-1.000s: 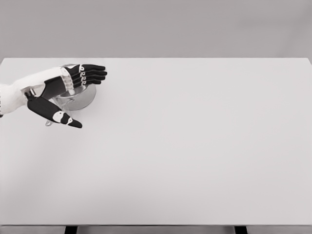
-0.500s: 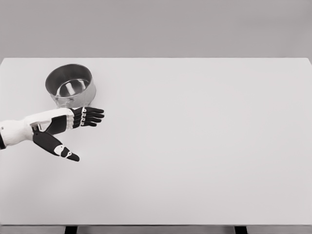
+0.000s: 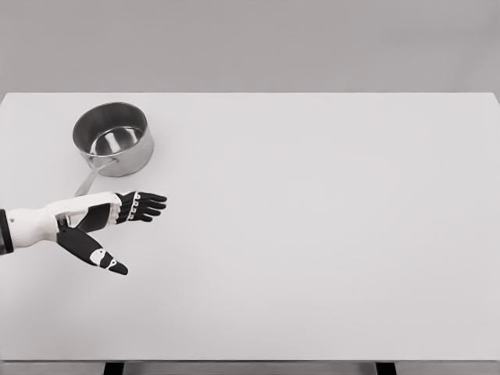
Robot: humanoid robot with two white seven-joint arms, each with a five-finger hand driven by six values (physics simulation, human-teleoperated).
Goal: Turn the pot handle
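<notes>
A small steel pot stands at the far left of the white table. Its thin metal handle points toward me and slightly left. My left hand hovers just in front of the handle's tip, apart from it, palm turned sideways. Its dark fingers stretch to the right and the thumb splays down; it holds nothing. The right arm does not show.
The table's near edge runs along the bottom, with two dark legs beneath it. A plain grey wall stands behind the far edge.
My left hand has drawn back from over the pot toward me and lower in the picture, uncovering the pot and its handle. The pot stays in place.
</notes>
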